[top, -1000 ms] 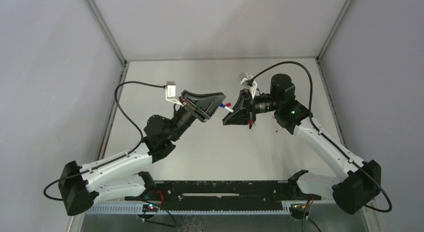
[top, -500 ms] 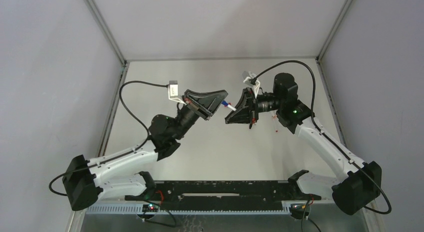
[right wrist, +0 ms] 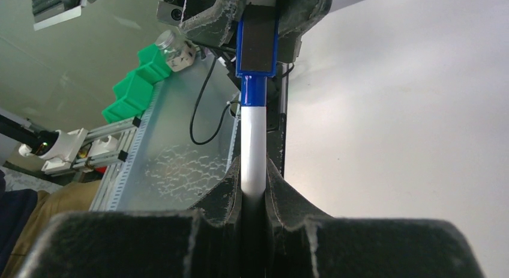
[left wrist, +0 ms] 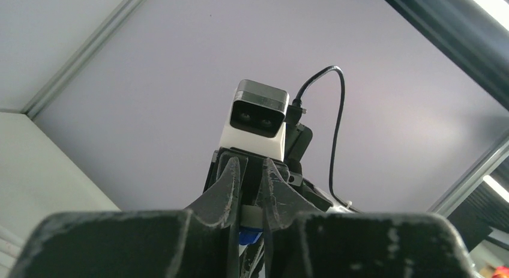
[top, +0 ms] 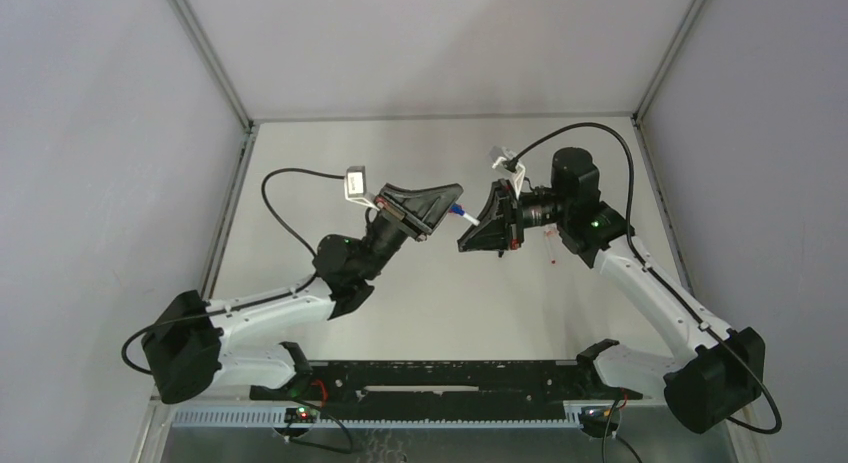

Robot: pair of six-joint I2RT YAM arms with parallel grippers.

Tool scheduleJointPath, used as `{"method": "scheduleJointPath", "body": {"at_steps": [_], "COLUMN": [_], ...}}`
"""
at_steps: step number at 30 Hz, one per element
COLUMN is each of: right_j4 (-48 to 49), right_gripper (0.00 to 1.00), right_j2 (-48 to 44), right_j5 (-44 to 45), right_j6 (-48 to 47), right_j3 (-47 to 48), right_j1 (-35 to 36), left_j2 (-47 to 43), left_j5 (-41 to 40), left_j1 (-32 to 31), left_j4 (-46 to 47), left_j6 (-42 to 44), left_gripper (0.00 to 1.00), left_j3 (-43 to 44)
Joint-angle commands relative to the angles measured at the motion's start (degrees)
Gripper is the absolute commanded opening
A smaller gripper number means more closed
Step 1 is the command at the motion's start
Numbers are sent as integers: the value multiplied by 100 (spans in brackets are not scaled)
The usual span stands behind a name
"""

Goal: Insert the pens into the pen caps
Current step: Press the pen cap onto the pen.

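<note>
Pen gripped by its white barrel in the right gripper's jaws. Its nose sits inside the cap, blue, pinched in the left gripper's jaws. Both are held mid-air above the worktop, between the arms. Advice: keep the axes in line, push straight along the barrel until seated, no sideways lever.

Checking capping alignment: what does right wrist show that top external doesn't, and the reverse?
Right wrist only: the white pen runs straight from the right gripper into the blue cap, fingers clamped on both. Top external only: both whole arms, and red bits on the table. Both: the pen bridging the left gripper and the right one.
</note>
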Motion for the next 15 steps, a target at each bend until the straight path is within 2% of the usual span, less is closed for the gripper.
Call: {"method": "scheduleJointPath", "body": {"at_steps": [1,2,5,6,7,11,15], "right_j4": [114,-73,-345,-330,-264,347,273], "right_gripper": [0,0,0,0,0,0,0], "right_j2": [-24,-22,-71,-86,-79,-115,-150], "right_j5": [492,606,965,910,751,195,175], "right_j6": [-537,-676,-863,-812,-727,-347,-465], "right_j3": [182,226,285,281,283,148,141], "right_j1": [148,152,138,120,88,60,-54], "left_j2": [672,694,464,384,347,396,256], "left_j5": [1358,1335,797,581,454,412,422], "left_j1": [-567,-585,-761,-824,-855,-861,-818], "left_j4": [-694,-787,-1867,-2411,-2562,-2255,-2089], "left_j6": [-537,-507,-12,198,232,65,114], "left_gripper": [0,0,0,0,0,0,0], "left_j3": [92,118,278,334,343,154,112]}}
